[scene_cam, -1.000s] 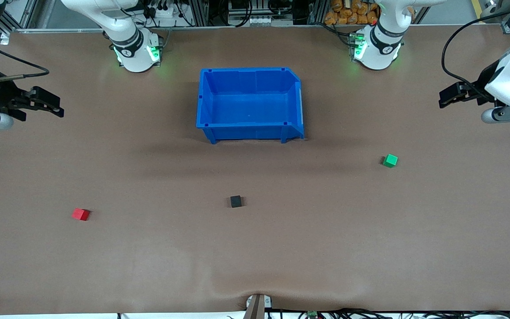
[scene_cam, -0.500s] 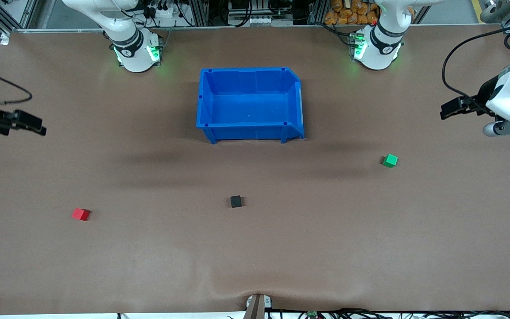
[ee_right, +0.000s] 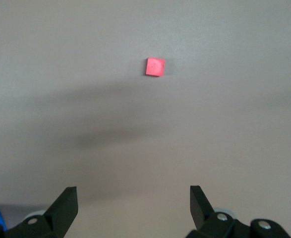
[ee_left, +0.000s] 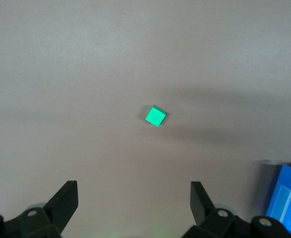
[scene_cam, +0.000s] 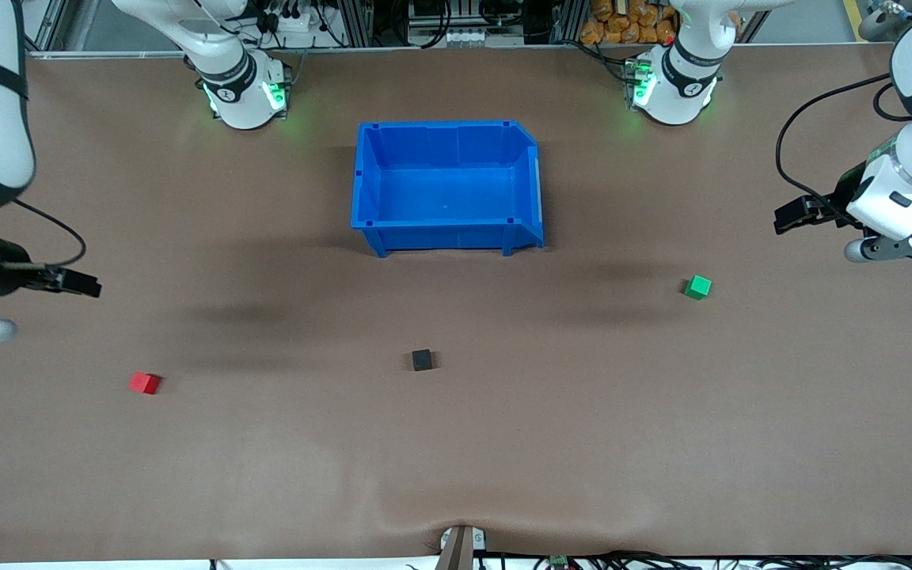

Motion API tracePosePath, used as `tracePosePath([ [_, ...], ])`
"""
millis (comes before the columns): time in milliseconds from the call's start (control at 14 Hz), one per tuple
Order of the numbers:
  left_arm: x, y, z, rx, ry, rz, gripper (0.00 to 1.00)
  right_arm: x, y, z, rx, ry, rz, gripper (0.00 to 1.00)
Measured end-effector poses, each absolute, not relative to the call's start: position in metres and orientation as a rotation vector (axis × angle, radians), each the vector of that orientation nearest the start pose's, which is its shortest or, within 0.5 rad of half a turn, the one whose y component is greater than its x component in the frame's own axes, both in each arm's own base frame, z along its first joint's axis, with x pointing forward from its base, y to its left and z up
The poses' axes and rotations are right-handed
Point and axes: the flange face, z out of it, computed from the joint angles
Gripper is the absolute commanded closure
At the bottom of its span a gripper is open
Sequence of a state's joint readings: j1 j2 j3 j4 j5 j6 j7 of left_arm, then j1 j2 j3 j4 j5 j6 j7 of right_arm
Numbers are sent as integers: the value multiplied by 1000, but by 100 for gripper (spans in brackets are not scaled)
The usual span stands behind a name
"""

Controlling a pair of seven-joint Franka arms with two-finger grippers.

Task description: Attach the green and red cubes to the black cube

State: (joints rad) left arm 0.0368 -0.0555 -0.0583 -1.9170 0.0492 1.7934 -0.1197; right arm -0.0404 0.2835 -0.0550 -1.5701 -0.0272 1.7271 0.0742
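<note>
Cubes lying apart on the brown surface (scene_cam: 456,459), both arms hanging above it with nothing held.

Left end effector (scene_cam: 790,214) is hovering wide open, empty, near the green cube (scene_cam: 697,286); right end effector (scene_cam: 80,283) is gaping, empty, over bare surface near the red cube (scene_cam: 144,383). The matte black cube (scene_cam: 422,360) is sitting nearer the front camera than the blue bin (scene_cam: 446,234); each coloured cube lies well apart from it.

Plain brown bench (scene_cam: 456,443) — no pattern. On it, a bright blue bin (scene_cam: 446,229), a bright green cube (scene_cam: 697,286), a bright red cube (scene_cam: 144,383) and a matte black cube (scene_cam: 422,360) — all solid-coloured. Arms white, pincers black.
</note>
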Motion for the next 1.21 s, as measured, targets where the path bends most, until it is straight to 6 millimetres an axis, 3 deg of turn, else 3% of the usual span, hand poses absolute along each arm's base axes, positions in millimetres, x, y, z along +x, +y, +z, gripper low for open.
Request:
tracePosePath([
  [214,537,2,486,-3083,-156,86,0,648,-61,407,-3169,300,129,0],
  [500,542,16,444,-3083,-195,135,0,653,-69,326,-3173,319,54,0],
  [1000,532,27,384,-3089,-262,48,0,664,-101,226,-3171,379,-66,0],
  [1214,527,26,354,-3087,-324,34,0,662,-112,196,-3169,405,-65,0],
])
